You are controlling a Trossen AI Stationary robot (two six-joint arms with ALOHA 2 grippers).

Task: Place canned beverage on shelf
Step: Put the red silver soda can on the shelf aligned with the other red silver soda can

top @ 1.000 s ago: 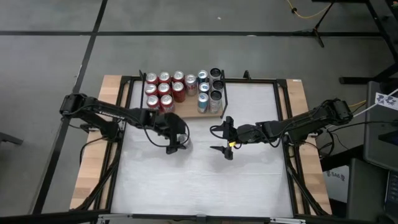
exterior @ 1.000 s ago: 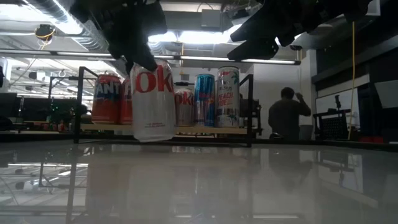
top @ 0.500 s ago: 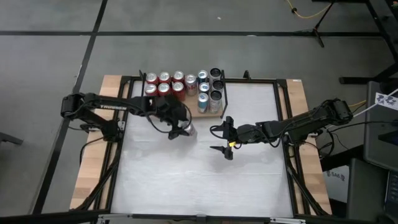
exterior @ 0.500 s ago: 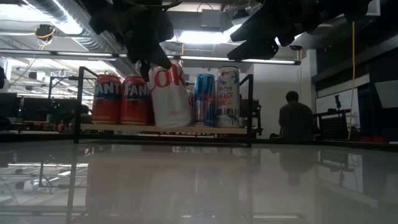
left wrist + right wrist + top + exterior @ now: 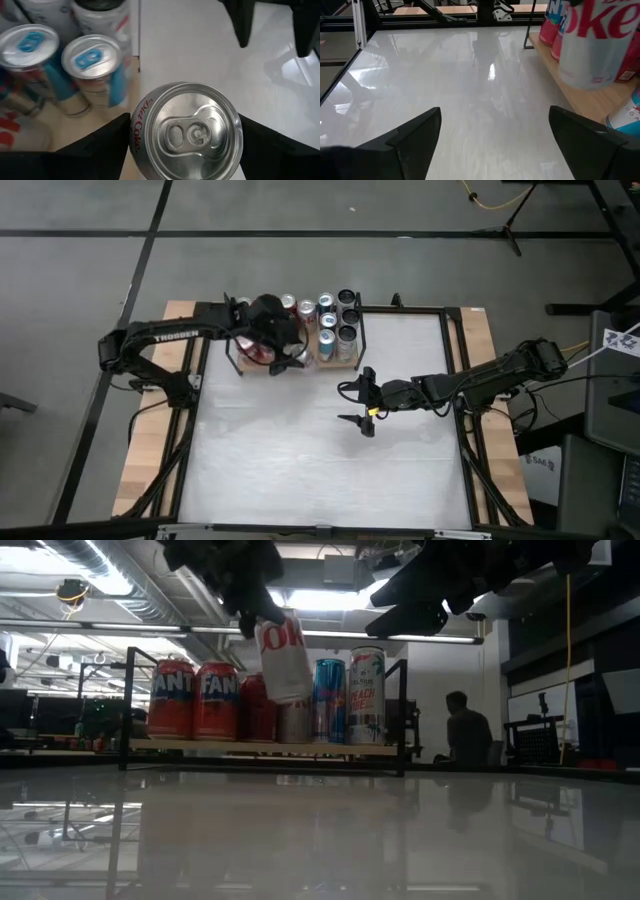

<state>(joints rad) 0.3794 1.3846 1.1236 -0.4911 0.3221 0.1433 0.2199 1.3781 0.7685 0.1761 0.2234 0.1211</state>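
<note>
A silver Diet Coke can [image 5: 283,660] hangs in the air over the near edge of the wooden shelf [image 5: 330,748], with my left gripper [image 5: 288,352] shut on it. The left wrist view shows its top [image 5: 186,131] between the two dark fingers. On the shelf stand red Fanta cans [image 5: 172,700], blue cans [image 5: 329,700] and other cans, upright on their bases. My right gripper [image 5: 360,396] hovers open over the white table, right of the shelf's near right corner, with nothing between its fingers [image 5: 415,131]. My left gripper pinches the can between its two fingers on opposite sides of its wall [image 5: 134,131], just under the top rim. The fingers slant down from the table's left and far side. The can hangs below them, slightly tilted, clear of the shelf and the table.
Black rails [image 5: 359,330] edge the shelf, with a post at its near right corner [image 5: 403,715]. The white tabletop [image 5: 330,470] spreads out on the near side of the shelf. A person [image 5: 465,730] sits in the room behind the table.
My left gripper has carried the Diet Coke can up and toward the table's far edge, from over the white tabletop to above the shelf's near edge. The can has risen and tipped a little. My right gripper has kept still.
</note>
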